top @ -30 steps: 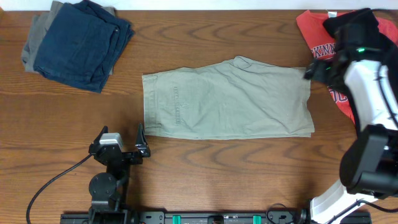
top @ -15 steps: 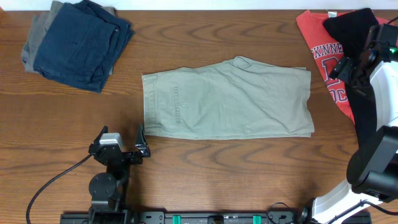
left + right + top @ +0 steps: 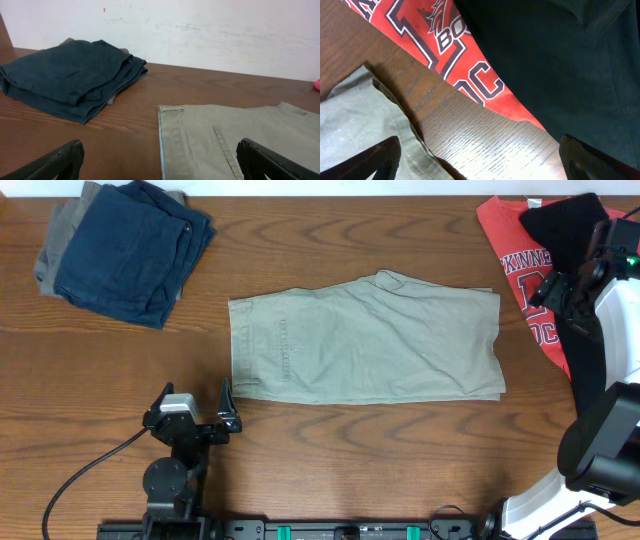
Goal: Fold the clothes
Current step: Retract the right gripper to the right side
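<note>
1. Upper left: the navy and grey garments (image 3: 120,250) lie in a folded stack.
2. Lower left: the left gripper (image 3: 196,402) sits below the trousers' left end, jaws spread wide and empty.
3. Centre: the khaki trousers (image 3: 365,340) lie flat, seemingly halved lengthwise. A crosswise fold looks next, which calls for pinching one end.
4. Right: the right gripper (image 3: 562,288) hovers wide and empty over the red T-shirt (image 3: 515,265) and black trousers (image 3: 560,220).
</note>
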You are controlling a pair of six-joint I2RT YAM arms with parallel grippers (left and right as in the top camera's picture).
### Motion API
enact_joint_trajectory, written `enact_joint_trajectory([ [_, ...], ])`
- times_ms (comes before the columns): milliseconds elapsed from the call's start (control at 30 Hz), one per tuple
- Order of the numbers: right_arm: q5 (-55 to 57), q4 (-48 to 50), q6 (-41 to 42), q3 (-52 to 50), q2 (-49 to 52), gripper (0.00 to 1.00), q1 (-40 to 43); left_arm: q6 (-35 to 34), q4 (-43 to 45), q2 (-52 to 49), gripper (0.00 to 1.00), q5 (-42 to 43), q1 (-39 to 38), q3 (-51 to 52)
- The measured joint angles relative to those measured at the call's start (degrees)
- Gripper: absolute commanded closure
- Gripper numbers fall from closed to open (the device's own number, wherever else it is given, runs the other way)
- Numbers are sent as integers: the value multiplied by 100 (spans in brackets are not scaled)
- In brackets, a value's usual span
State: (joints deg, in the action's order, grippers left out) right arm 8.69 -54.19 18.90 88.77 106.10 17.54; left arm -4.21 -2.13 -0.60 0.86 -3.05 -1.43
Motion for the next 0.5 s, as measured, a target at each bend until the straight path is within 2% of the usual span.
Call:
enact_joint_trajectory([
  [200,-2,0,0,0,0,1,0,-251,101,2,2,201,0,24],
  [500,-2,0,0,0,0,1,0,-1799,208,-61,2,2210,0,15],
])
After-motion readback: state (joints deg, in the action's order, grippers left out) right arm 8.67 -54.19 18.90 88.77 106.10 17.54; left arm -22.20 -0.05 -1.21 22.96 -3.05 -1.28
